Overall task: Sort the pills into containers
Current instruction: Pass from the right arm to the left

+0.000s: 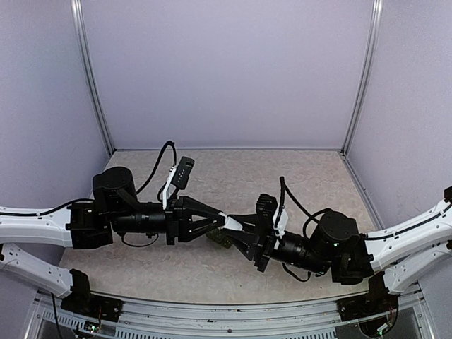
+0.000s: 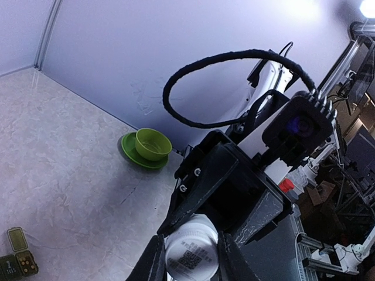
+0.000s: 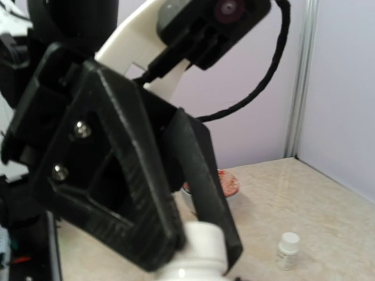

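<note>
A white pill bottle (image 1: pixel 232 226) hangs between both grippers above the table's middle. My left gripper (image 1: pixel 223 222) is shut on its cap end; in the left wrist view my black fingers (image 2: pixel 153 262) press both sides of the round white end (image 2: pixel 190 249), which bears a printed code. My right gripper (image 1: pixel 242 231) is shut on the bottle's other end. In the right wrist view the white cap (image 3: pixel 202 241) sits between the left gripper's fingers, and my own fingertips are out of frame. A green pill organiser (image 2: pixel 17 257) lies open on the table, under the grippers (image 1: pixel 220 241).
A green bowl on a green saucer (image 2: pixel 151 146) stands by the wall. A bowl with reddish contents (image 3: pixel 227 182) and a small white bottle (image 3: pixel 287 250) stand on the table near the far corner. Purple walls enclose the table on three sides.
</note>
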Motion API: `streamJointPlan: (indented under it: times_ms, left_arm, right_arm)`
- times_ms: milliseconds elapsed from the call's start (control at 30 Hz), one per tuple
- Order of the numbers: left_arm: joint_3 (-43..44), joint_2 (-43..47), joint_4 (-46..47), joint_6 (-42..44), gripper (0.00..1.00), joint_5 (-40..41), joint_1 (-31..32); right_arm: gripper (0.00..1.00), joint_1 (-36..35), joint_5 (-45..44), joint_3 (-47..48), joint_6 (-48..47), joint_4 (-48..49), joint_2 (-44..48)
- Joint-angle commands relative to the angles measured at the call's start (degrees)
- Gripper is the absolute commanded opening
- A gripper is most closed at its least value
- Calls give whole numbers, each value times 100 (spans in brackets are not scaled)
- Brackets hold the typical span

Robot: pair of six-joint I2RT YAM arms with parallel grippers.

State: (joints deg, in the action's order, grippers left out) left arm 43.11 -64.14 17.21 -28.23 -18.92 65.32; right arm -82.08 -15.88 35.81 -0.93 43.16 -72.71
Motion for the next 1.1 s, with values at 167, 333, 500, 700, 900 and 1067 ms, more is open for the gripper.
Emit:
streamJointPlan:
  times_ms: [167, 333, 500, 700, 900, 1067]
  left_arm:
    - [-21, 52, 524, 684, 2, -703, 147]
    - [-79, 119, 652, 1008, 0, -978, 221]
    - [-128, 144, 816, 1084, 0, -1230, 259]
    - [-154, 101, 783, 1052, 0, -1121, 262]
    - [-146, 203, 502, 1035, 0, -521, 253]
    - [-124, 397, 53, 1055, 0, 241, 190]
  right_arm:
    - [19, 35, 66, -86, 1175, -62, 99]
    - [20, 44, 273, -103, 1656, 6, 84]
    - [21, 52, 435, -169, 1870, 143, 16]
    - [27, 70, 403, -236, 1831, 162, -18]
    - [71, 75, 115, -94, 1550, -347, -11]
    - [94, 94, -165, -156, 1421, -637, 262]
